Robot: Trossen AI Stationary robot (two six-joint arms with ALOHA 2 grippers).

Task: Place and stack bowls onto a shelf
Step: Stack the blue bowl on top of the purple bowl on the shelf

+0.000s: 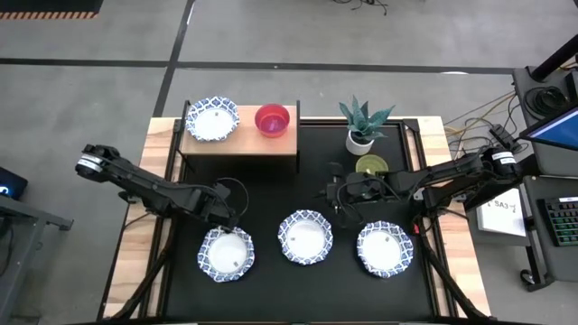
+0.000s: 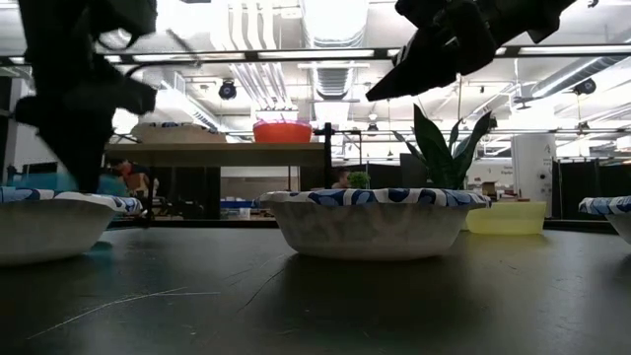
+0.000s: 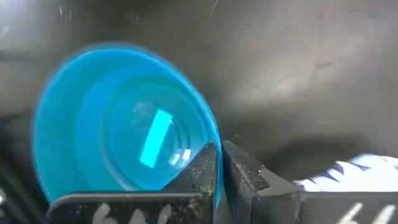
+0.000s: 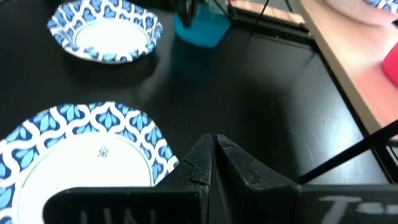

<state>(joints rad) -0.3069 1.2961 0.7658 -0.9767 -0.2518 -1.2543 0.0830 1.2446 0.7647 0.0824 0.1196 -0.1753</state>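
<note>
A small plain blue bowl [image 3: 118,124] is in my left gripper [image 3: 221,149], which is shut on it just beyond the left white bowl [image 1: 226,254]. The right wrist view shows this blue bowl [image 4: 200,28] low over the black table. Two more white bowls with blue rims sit on the table, middle [image 1: 305,236] and right [image 1: 385,249]. A fourth [image 1: 212,119] and a red bowl [image 1: 272,119] rest on the wooden shelf [image 1: 239,143]. The yellow-green bowl [image 1: 371,164] stands by the plant. My right gripper [image 4: 214,140] is shut and hovers above the table between plant and middle bowl. My left gripper pinches the blue bowl's rim [image 3: 214,134] between its two fingers, one finger [image 3: 202,168] inside the bowl and the other [image 3: 249,174] outside. The fingers come from above, slanting down. Whether the bowl's base touches the table I cannot tell.
A small white pot with a green plant [image 1: 362,126] stands right of the shelf, close to my right arm. Bare black tabletop [image 4: 249,93] lies between the bowls and the shelf's front edge. The shelf's right half [image 1: 287,144] holds the red bowl.
</note>
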